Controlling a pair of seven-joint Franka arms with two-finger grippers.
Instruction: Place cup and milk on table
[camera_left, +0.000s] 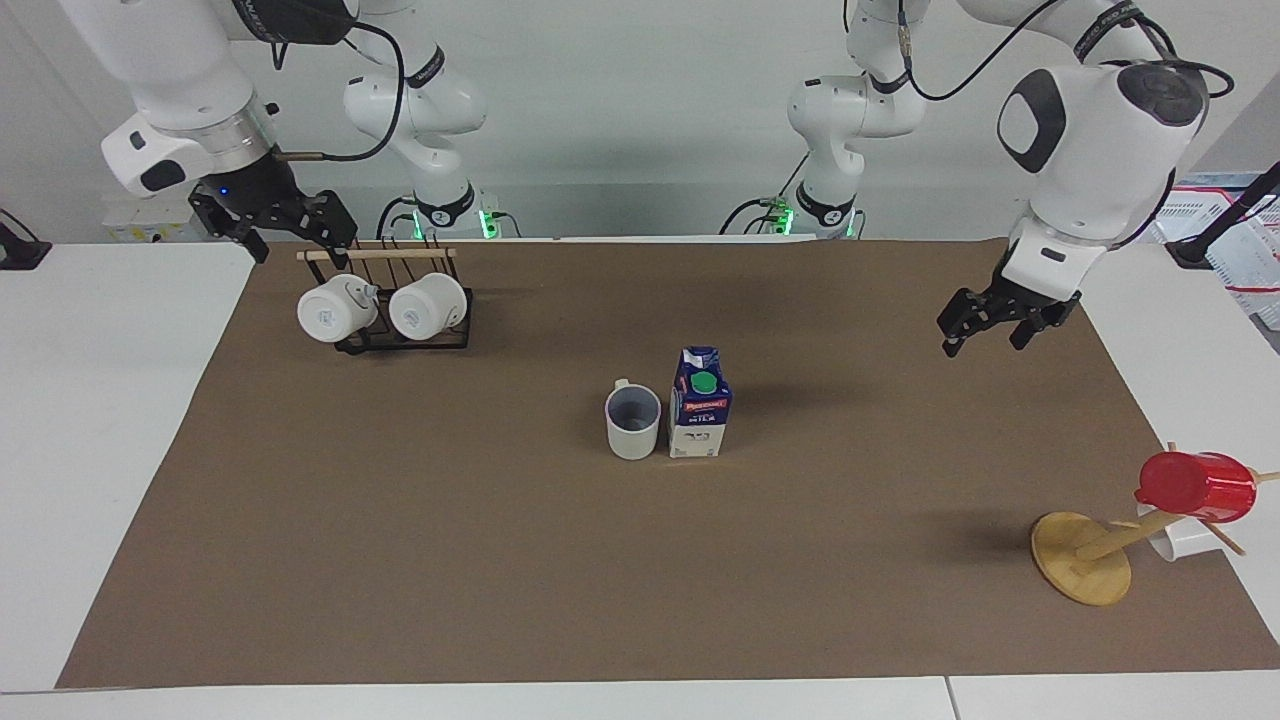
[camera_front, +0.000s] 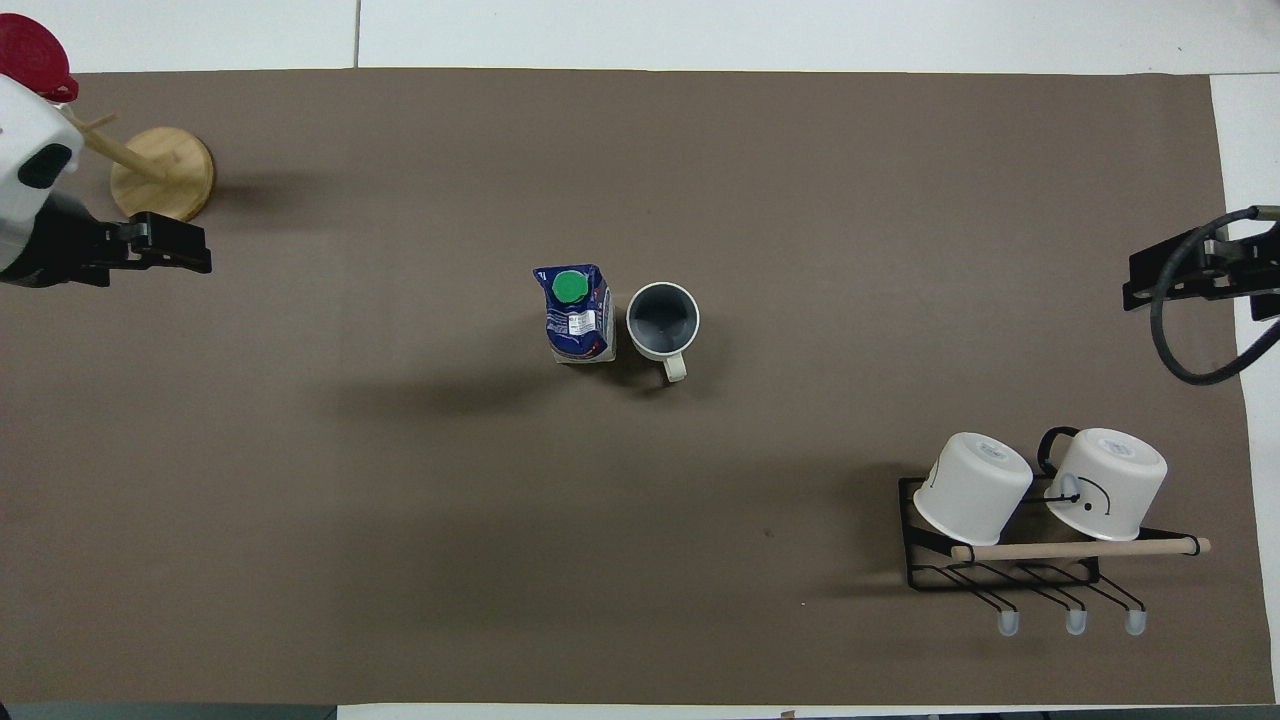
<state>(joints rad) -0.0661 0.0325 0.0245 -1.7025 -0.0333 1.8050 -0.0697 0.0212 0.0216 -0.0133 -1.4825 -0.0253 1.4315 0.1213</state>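
The cup (camera_left: 633, 422), off-white with a bluish-grey inside, stands upright on the brown mat of the table (camera_left: 480, 560) near its middle. The milk (camera_left: 700, 402) stands upright right beside it, toward the left arm's end. In the overhead view the cup (camera_front: 662, 320) and the milk (camera_front: 577, 315) stand side by side on the mat (camera_front: 700, 560). My left gripper (camera_left: 985, 338) is open and empty in the air over the mat's edge at the left arm's end; it also shows in the overhead view (camera_front: 190, 252). My right gripper (camera_left: 297, 243) waits open high over the mat at the right arm's end.
A black wire rack (camera_left: 402, 340) with two white mugs stands at the right arm's end, near the robots. A wooden mug tree (camera_left: 1080, 570) holding a red cup (camera_left: 1195, 487) and a white cup (camera_left: 1185, 540) stands at the left arm's end.
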